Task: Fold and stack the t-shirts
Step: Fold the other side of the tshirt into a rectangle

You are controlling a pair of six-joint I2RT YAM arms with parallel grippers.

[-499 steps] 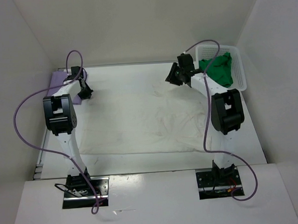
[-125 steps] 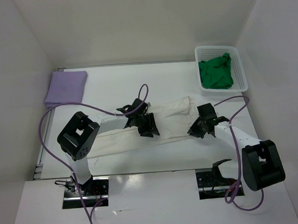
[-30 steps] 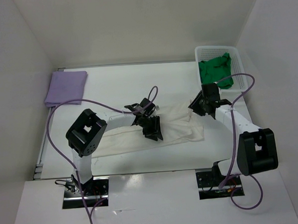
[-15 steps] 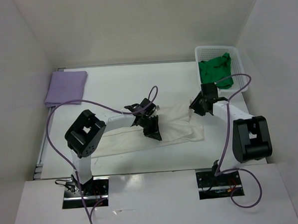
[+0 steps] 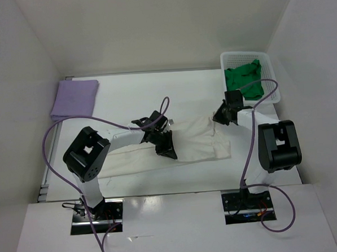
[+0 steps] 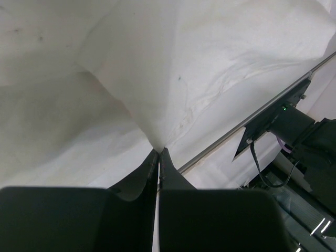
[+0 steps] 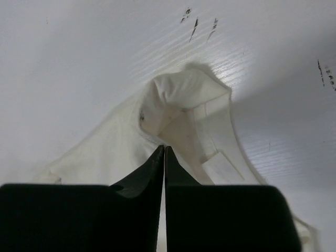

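My left gripper (image 6: 159, 151) was clamped fully closed, with a fold of the white shirt (image 5: 197, 141) pinched between the tips, the cloth pulled up into a peak there. That grip sat near the shirt's middle, on its near side. My right gripper (image 7: 164, 148) had its fingers together too, tips closed on a hemmed, curled edge at the shirt's far right corner. The shirt lay as a long crumpled band across the middle of the table (image 5: 139, 99), running from in front of my left arm up toward the right gripper, right end wider. The purple shirt (image 5: 75, 98) was folded flat at the far left corner, well apart from both grippers. The green shirt (image 5: 245, 82) was bunched in the basket (image 5: 272, 78) at the far right corner, just beyond the right gripper.
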